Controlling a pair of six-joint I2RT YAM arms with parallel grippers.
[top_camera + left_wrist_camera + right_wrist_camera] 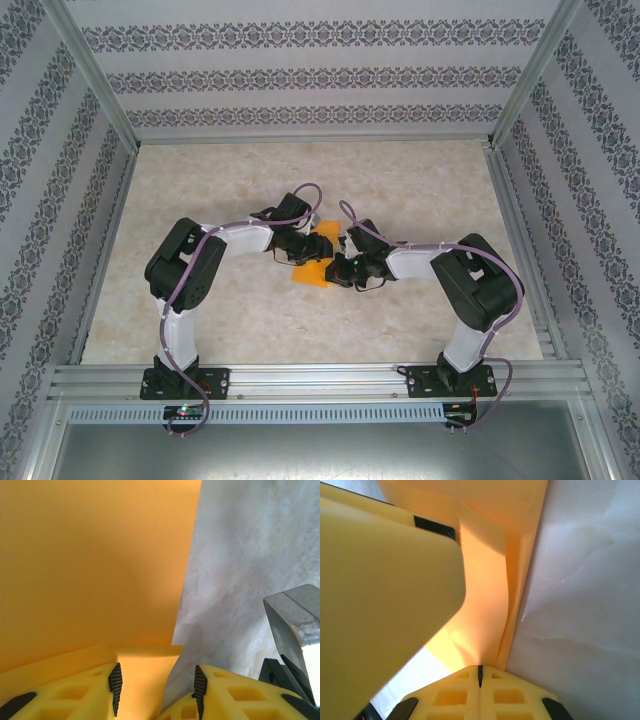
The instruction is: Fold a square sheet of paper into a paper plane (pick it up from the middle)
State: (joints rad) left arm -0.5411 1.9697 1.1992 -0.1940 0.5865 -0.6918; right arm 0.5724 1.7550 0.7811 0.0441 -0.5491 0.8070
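Observation:
The square sheet of paper (pixel 313 262) is bright orange and partly folded, lying mid-table between both grippers. My left gripper (pixel 300 246) reaches it from the left. In the left wrist view the left gripper (pixel 157 692) is open, and a folded flap of the paper (pixel 90 570) lies between its fingers, against the left pad (pixel 115 685). My right gripper (pixel 346 266) comes in from the right. In the right wrist view the right gripper (pixel 480 674) is shut on a raised, curved fold of the paper (pixel 485 585). The left gripper's yellow finger (pixel 380 590) looms beside that fold.
The pale marbled table (pixel 420 190) has free room all round the paper. Aluminium frame rails (pixel 310 378) run along the near edge, and patterned walls (pixel 300 75) close in the back and sides. A grey part (pixel 295 620) juts in at the right of the left wrist view.

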